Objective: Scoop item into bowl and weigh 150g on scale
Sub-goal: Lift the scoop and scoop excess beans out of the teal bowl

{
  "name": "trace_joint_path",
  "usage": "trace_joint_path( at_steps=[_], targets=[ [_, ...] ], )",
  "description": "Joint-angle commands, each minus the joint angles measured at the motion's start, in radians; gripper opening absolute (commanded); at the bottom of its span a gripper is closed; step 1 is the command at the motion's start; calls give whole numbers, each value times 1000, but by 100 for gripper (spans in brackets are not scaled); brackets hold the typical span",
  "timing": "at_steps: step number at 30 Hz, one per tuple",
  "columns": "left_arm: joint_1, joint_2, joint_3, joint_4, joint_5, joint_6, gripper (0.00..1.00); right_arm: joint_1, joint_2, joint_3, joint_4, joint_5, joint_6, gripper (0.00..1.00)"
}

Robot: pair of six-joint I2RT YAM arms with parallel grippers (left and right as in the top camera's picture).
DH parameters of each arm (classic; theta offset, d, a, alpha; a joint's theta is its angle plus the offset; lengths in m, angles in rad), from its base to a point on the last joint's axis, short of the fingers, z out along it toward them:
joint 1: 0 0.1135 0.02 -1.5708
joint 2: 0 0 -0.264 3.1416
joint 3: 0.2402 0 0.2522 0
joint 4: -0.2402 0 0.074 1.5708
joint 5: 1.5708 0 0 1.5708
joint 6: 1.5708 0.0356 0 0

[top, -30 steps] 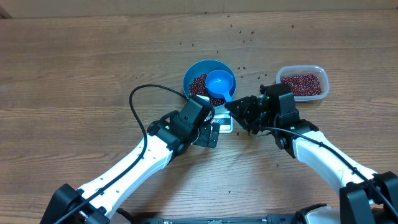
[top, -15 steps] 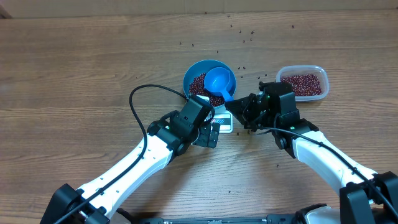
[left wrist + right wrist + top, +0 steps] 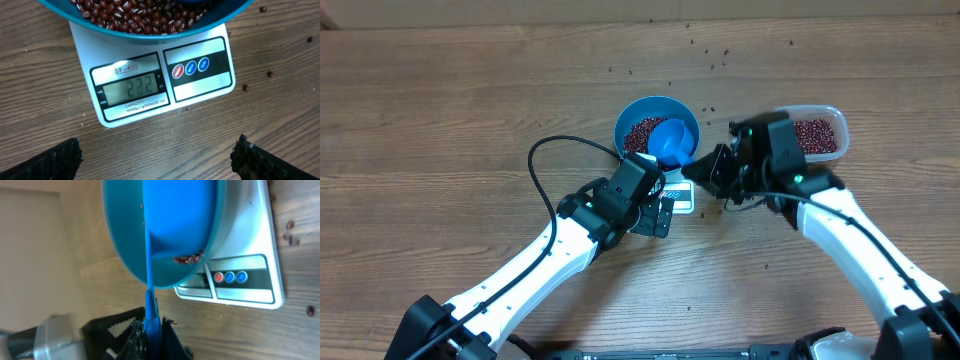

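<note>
The right pincer (image 3: 151, 335) is pinching the handle of the blue scoop (image 3: 670, 140). The scoop's cup lies just ahead of it, tilted inside the bowl (image 3: 619, 117) over the beans (image 3: 640, 133). The bowl rests on the scale (image 3: 200, 85), display reading 222. The left pincer (image 3: 157, 157) is spread wide, just short of the scale's front panel, above the tabletop (image 3: 45, 55).

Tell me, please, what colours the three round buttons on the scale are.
The buttons are one red and two blue, clearest in the left wrist view.

Bright, even light, soft shadows; right wrist view blurred.
</note>
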Motion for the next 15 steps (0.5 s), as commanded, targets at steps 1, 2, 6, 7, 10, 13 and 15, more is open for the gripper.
trace_joint_path(
  at_steps=[1, 2, 6, 7, 10, 13, 15],
  targets=[
    [-1, 0, -5, 1, -5, 20, 99, 3, -32, 201, -143, 72, -247, 4],
    [-1, 0, -5, 0, -5, 20, 99, 3, -32, 245, -190, 87, -297, 4],
    [-1, 0, -5, 1, -5, 20, 99, 5, -31, 376, -360, 167, -450, 4],
    [-1, 0, -5, 0, -5, 20, 100, 5, -31, 390, -380, 179, -484, 4],
    [-1, 0, -5, 1, -5, 20, 100, 5, -29, 396, -401, 193, -571, 4],
    [-1, 0, -5, 1, -5, 20, 100, 11, -16, 395, -415, 194, -676, 4],
    [-1, 0, -5, 0, -5, 20, 100, 42, 2, 395, -418, 226, -781, 4]
  ],
)
